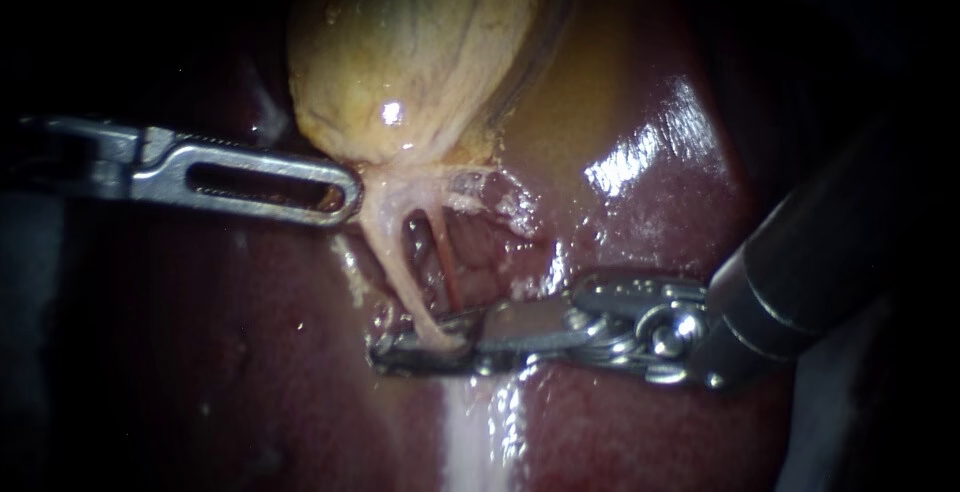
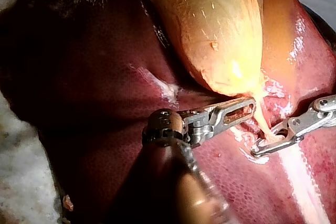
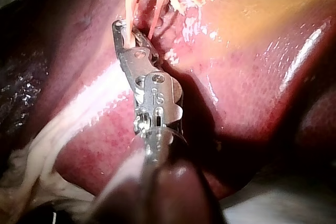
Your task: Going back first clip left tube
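Right instrument [image 1: 385, 350] is low over the liver [image 1: 250, 372], its claw slightly released. The pale left tube [image 1: 390, 262] runs down from the gallbladder [image 1: 420, 42] and lies between the claw's two halves. Left instrument [image 1: 345, 197] sits against the gallbladder's neck; whether it's grasping anything, I cannot tell.

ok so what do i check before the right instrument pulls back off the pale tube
1. Tip of the right instrument free of the pale tube: not ok, the tube runs into it.
2. A clip seated on that tube: cannot tell, the tip covers the spot.
3. The thin red tube outside the tip: ok, it runs beside it.
4. The left instrument off the way back: ok, it sits up by the gallbladder.
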Controlling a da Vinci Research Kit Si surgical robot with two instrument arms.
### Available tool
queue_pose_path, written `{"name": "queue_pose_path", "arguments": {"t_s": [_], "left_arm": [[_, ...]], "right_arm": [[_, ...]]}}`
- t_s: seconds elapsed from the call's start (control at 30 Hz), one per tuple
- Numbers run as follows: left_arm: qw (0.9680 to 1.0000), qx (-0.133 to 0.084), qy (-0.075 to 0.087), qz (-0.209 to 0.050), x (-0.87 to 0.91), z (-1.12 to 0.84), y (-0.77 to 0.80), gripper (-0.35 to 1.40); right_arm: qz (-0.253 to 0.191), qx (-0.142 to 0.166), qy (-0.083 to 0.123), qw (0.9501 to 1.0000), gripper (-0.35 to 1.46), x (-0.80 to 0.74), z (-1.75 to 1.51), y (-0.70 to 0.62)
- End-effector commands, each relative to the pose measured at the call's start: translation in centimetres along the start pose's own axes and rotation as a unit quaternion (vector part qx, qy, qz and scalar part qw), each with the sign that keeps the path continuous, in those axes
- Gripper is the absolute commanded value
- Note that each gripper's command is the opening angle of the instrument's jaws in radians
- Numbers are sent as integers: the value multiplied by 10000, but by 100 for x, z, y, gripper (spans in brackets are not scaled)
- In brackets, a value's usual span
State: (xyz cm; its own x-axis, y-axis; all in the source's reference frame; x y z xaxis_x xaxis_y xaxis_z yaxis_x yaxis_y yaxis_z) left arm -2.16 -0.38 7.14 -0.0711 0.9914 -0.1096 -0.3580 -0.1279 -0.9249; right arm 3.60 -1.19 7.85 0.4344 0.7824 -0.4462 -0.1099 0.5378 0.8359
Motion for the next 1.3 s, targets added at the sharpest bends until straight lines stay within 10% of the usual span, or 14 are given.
{"name": "queue_pose_path", "arguments": {"t_s": [0.03, 0.37, 0.53, 0.73, 1.3], "left_arm": [[10000, -1, 0, 0, 0, 0, 0, -35], [10000, -1, 0, 4, -1, 0, -1, -35], [10000, -1, -1, 6, -1, 0, -2, -35], [10000, -3, -4, 8, -1, -1, -2, -35], [10000, -4, -5, 8, -2, -2, -3, -35]], "right_arm": [[2, 20, -7, 10000, -35, 0, 1, 0], [1, 51, -22, 10000, -35, 0, 2, -1], [-1120, 168, 246, 9933, 45, 7, 12, -1], [-1628, 40, 280, 9863, 49, 12, 12, -1], [-1643, 57, 289, 9860, 49, 18, -22, -4]]}}
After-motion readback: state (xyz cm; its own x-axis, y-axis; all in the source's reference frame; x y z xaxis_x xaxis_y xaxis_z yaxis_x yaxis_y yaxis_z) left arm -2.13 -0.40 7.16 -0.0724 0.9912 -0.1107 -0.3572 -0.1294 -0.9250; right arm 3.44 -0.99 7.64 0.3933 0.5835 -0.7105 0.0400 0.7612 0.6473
